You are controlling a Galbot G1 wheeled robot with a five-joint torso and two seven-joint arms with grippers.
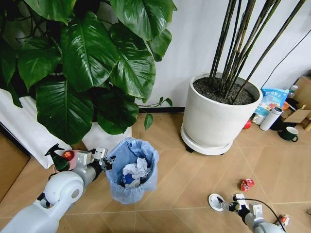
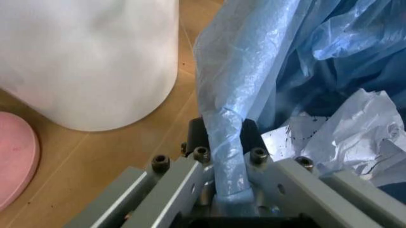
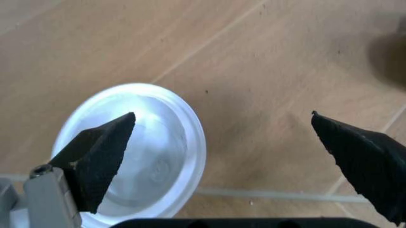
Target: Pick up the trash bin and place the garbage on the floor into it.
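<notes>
1. The small round trash bin lined with a crinkly light-blue plastic bag [image 1: 132, 170] looks light and thin-walled. Its liner is soft and slippery, so I judge the rim, where bag and wall are taken together, to be the sound place to hold it.
2. The left gripper [image 2: 223, 142] is pressed together on exactly that spot: its black pads pinch the rim with the blue film bunched between them, the bin's opening lying just beyond the fingertips. A large white plant pot [image 2: 89, 61] stands near the gripper's outer side, and a pink object [image 2: 16, 156] lies on the floor beside that pot.
3. Crumpled white paper [image 1: 137, 170] already lies inside the bin; it is soft, weighs next to nothing, and would yield to any pinch.
4. The white round plastic disc [image 3: 136, 152] lies flat on the light brown herringbone wood-look floor [image 3: 266, 71]. It looks thin, smooth and stiff, hard to get under. I judge its raised edge to be the only usable purchase, with a risk of it skidding across the boards.
5. The right gripper [image 3: 222, 142] is spread wide and holds nothing. One black fingertip hangs over the disc. The other hangs over bare floor well to the side, so the disc's far edge lies between them. Whether a tip touches the disc cannot be told.
6. A crushed red piece [image 1: 247, 184] lies on the floor a little beyond the right gripper, and should crumple easily.
</notes>
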